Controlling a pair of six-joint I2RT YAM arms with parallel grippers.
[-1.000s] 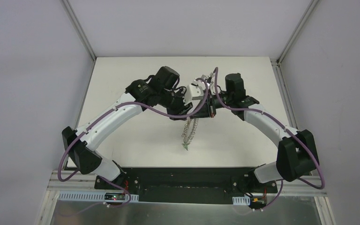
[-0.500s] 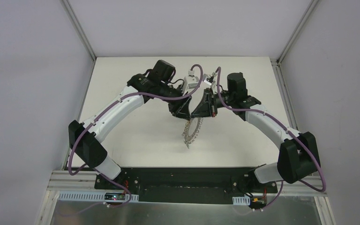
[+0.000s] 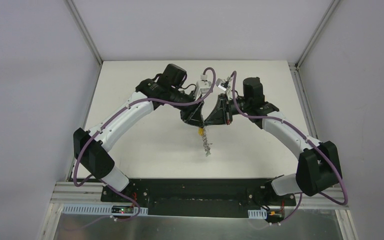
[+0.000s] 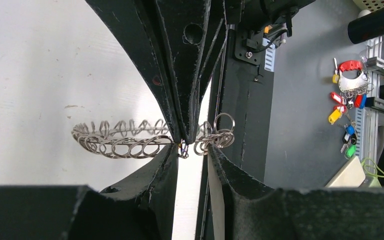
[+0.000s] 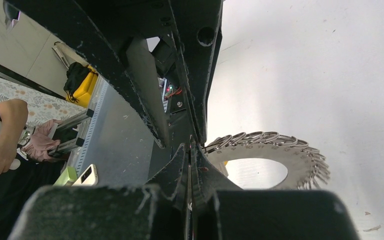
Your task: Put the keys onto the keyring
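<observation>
The keyring (image 3: 206,141) hangs edge-on over the table between the two arms. It is a flat grey disc (image 5: 280,156) fringed with silver wire loops (image 4: 125,143). My right gripper (image 5: 190,146) is shut on its rim, fingers pressed together (image 4: 187,120). My left gripper (image 4: 191,150) faces it from the other side. Its two fingers (image 4: 165,167) stand apart, their tips against the ring's edge on either side of the right gripper's tip. One of the keys, yellow-headed (image 3: 200,132), hangs at the ring just under the grippers (image 5: 224,163).
The white table (image 3: 145,145) lies below, with grey walls on three sides and a black base rail (image 3: 195,192) at the near edge. Off the table, a bunch of coloured key tags (image 4: 347,95) lies on a grey surface, and a person's arm (image 5: 2,145) shows.
The left arm turned its wrist beside the right gripper. The ring turned from face-on to edge-on. The left jaws widened a little, then narrowed. The right gripper kept its hold.
</observation>
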